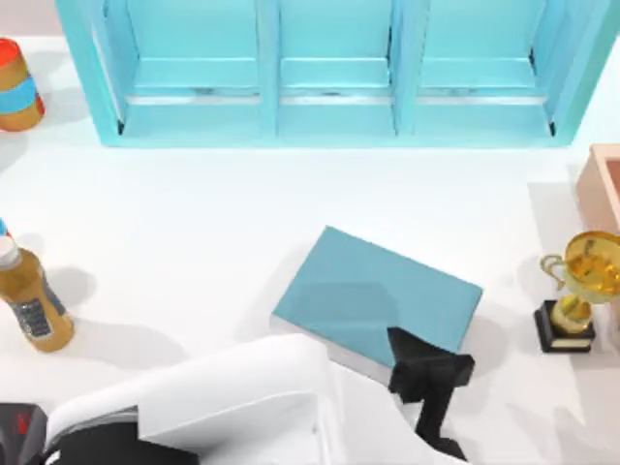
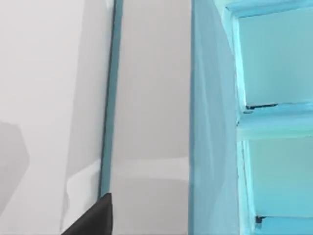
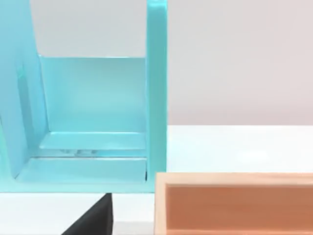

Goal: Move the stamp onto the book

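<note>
Book (image 1: 373, 291): flat on the worktop (image 1: 194, 223), mid-front. Left hand (image 1: 431, 373): over the book's near right corner, presumably for placing; its opening and load, we cannot tell. Stamp: unlocated.

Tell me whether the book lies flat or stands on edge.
Flat. In the top view the book shows its whole teal cover facing up on the table, white page edges along its near side, with the left gripper at its near edge.
</note>
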Robot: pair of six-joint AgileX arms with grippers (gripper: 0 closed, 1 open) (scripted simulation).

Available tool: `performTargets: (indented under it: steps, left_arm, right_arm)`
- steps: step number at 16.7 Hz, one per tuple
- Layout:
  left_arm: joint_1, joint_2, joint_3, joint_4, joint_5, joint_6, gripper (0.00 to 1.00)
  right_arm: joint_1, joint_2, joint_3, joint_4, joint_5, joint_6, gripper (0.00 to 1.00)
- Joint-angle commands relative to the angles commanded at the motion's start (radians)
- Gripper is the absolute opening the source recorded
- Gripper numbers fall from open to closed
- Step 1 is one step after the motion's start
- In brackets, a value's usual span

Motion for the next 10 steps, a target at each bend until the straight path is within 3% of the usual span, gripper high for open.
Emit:
performTargets:
  steps: [6,10]
  left_arm:
    - [-0.12,0.01,0.121,-0.452,0.041,-0.468,1.0]
    - [-0.162,0.014,0.153,-0.59,0.059,-0.609,1.0]
  right_arm:
    - [0.0,0.0,0.0,0.0,0.0,0.0,1.0]
    - [0.0,0.0,0.0,0.0,0.0,0.0,1.0]
